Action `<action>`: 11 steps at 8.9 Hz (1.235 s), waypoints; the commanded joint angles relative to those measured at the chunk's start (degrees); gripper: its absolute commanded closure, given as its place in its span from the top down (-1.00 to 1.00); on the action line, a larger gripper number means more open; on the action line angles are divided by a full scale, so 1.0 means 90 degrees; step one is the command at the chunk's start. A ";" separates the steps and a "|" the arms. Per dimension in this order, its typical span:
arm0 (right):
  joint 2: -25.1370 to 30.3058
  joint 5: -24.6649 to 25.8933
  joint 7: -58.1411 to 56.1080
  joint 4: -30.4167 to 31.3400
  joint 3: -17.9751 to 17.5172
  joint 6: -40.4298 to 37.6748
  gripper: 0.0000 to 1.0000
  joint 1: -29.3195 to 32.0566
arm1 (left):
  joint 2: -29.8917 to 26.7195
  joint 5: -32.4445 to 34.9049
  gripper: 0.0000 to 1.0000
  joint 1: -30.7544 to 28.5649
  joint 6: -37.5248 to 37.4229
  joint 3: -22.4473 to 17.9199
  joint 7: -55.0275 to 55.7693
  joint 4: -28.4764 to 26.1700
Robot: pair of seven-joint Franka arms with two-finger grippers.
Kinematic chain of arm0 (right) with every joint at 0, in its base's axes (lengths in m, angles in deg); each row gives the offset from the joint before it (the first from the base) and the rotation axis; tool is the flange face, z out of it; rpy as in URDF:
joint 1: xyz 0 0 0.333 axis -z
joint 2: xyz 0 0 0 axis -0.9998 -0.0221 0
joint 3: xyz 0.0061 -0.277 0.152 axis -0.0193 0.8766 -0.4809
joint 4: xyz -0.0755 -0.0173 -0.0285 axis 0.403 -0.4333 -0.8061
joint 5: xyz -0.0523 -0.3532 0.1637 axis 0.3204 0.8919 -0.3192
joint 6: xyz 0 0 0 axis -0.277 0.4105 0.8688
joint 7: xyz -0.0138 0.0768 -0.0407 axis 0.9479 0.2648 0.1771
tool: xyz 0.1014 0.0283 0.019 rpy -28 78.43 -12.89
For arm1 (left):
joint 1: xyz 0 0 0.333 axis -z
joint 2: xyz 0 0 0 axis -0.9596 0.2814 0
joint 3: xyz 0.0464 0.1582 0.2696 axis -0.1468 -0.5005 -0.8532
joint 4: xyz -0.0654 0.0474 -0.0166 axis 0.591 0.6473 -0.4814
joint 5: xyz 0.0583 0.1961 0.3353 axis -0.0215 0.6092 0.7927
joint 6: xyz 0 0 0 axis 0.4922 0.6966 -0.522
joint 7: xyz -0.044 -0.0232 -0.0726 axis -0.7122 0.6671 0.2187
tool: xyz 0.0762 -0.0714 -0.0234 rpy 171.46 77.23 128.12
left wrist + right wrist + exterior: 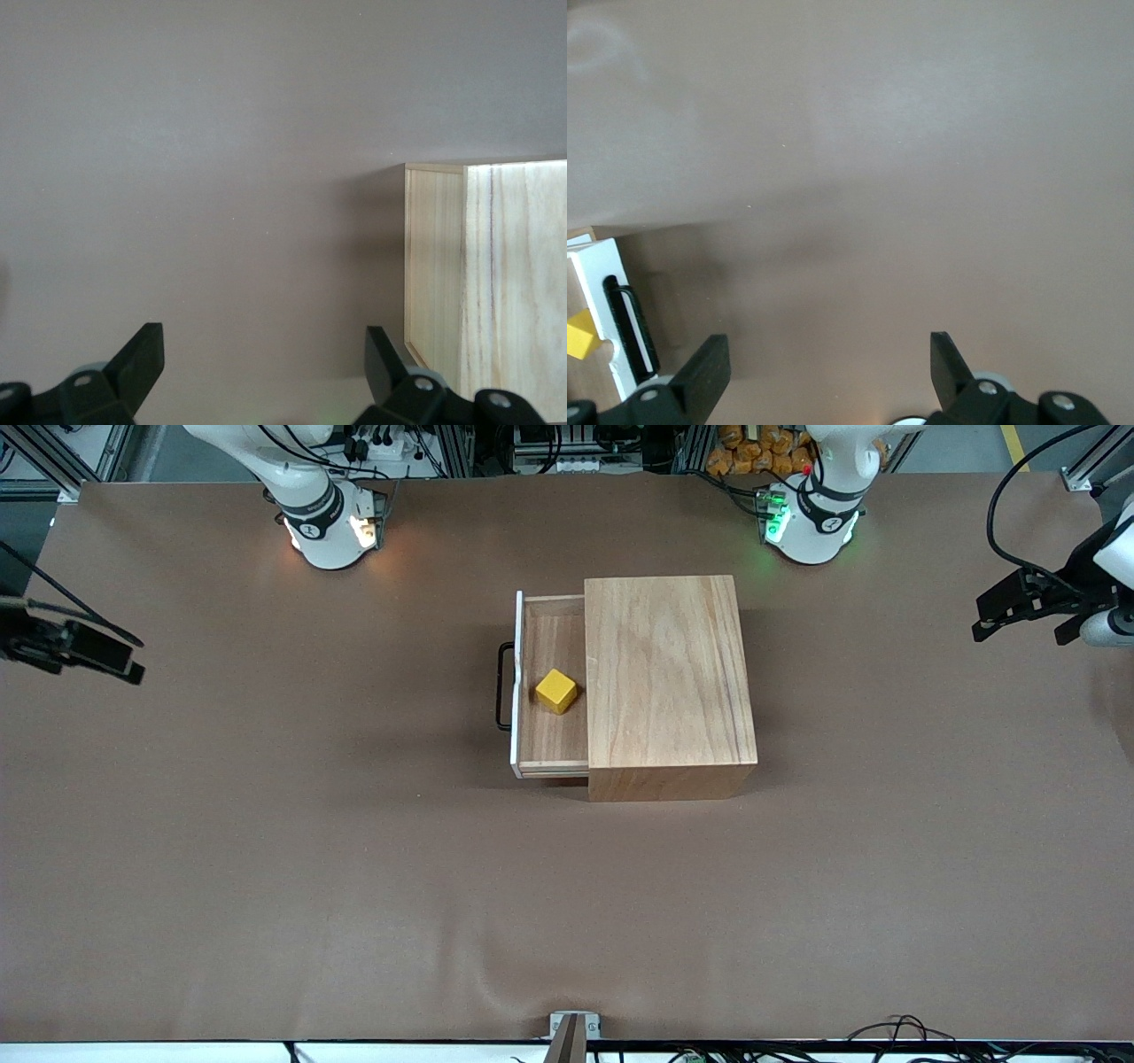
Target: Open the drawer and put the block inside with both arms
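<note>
On the box's left side in the front view, the pulled-out drawer point(551, 691) held the yellow block point(556, 690), seemingly light, rigid and best pinched across flat faces, while the left gripper point(264, 372) and right gripper point(829, 372) waited spread and empty at the table's point(266, 850) ends.

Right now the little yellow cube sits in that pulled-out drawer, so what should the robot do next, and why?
Probably nothing more than stay clear. The yellow block already rests inside the open drawer, which sticks out of the wooden box. The left end effector and the right end effector are both open and empty, out over the table's ends.
</note>
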 commanded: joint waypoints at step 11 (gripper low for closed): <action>0.1680 -0.0016 -0.0314 0.2466 0.0138 0.1109 1.00 0.0031 | 0.0159 -0.0073 1.00 0.0023 -0.0023 0.0073 0.0567 0.0285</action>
